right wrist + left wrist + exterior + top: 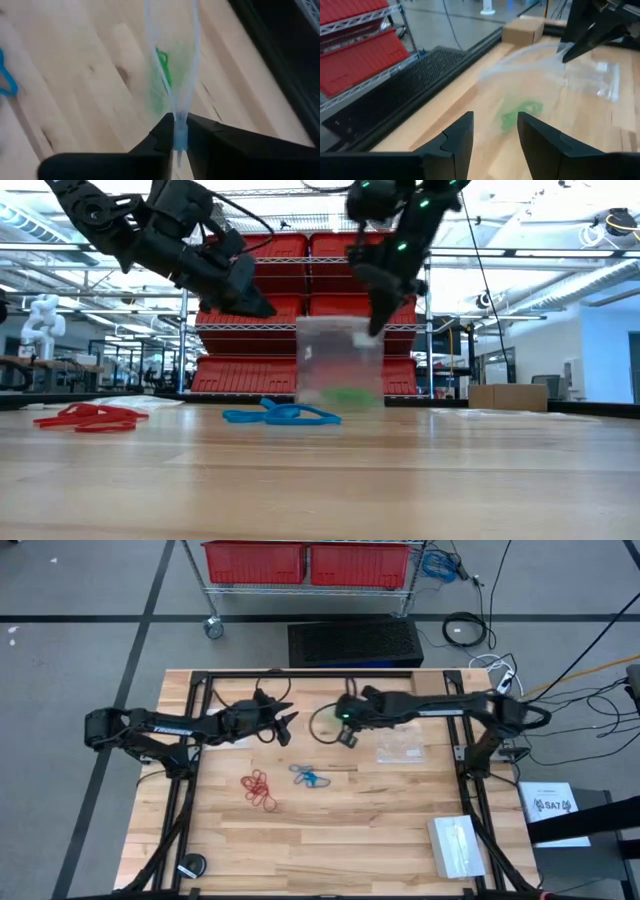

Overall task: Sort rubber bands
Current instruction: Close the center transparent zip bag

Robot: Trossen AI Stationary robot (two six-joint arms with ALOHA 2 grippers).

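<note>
My right gripper (179, 145) is shut on a clear plastic bag (340, 365) that hangs over the middle of the table. Green rubber bands (346, 395) lie in the bag's bottom. My left gripper (494, 135) stands open just to the bag's left, raised and pointing at it, with nothing between its fingers. On the wood nearer the front edge, red rubber bands (258, 788) and blue rubber bands (310, 777) lie loose. My right gripper pinches the bag's top edge (179, 131) between its two fingers, coming from above and slanting down. The bag hangs upright below the fingers with the green bands at its bottom. Whether its lower edge touches the table, I cannot tell.
Another clear bag (400, 750) lies flat to the right of the held one. A stack of bags (455, 845) sits near the front right corner. A black frame (190, 770) borders the table. A cart with red bins (305, 562) stands beyond the far edge.
</note>
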